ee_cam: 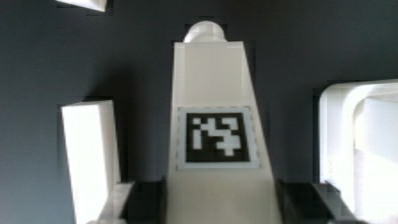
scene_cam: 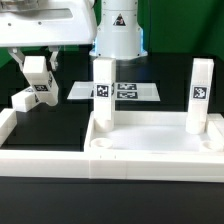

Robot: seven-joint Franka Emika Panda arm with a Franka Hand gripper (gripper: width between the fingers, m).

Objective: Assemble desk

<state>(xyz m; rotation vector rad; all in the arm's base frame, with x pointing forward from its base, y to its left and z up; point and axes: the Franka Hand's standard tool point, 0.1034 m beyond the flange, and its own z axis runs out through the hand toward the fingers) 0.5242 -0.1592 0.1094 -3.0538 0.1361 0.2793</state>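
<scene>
The white rimmed tabletop point(scene_cam: 150, 148) lies at the front on the exterior view's right. Two white legs stand upright in its far corner sockets, one point(scene_cam: 103, 90) on the left and one point(scene_cam: 200, 95) on the right, each with a tag. My gripper point(scene_cam: 38, 78) hangs above the table at the exterior view's left and is shut on a third white leg point(scene_cam: 33, 96). In the wrist view this leg point(ee_cam: 214, 110) runs out from between my black fingers point(ee_cam: 150, 200), tag facing the camera, rounded tip far out. My gripper point(ee_cam: 226, 198) clamps its near end.
The marker board point(scene_cam: 125, 92) lies flat behind the tabletop. The low white barrier wall point(scene_cam: 20, 150) runs along the left and front. The robot base point(scene_cam: 118, 35) stands at the back. In the wrist view a white bar point(ee_cam: 86, 150) and a white rimmed edge point(ee_cam: 365, 135) flank the held leg.
</scene>
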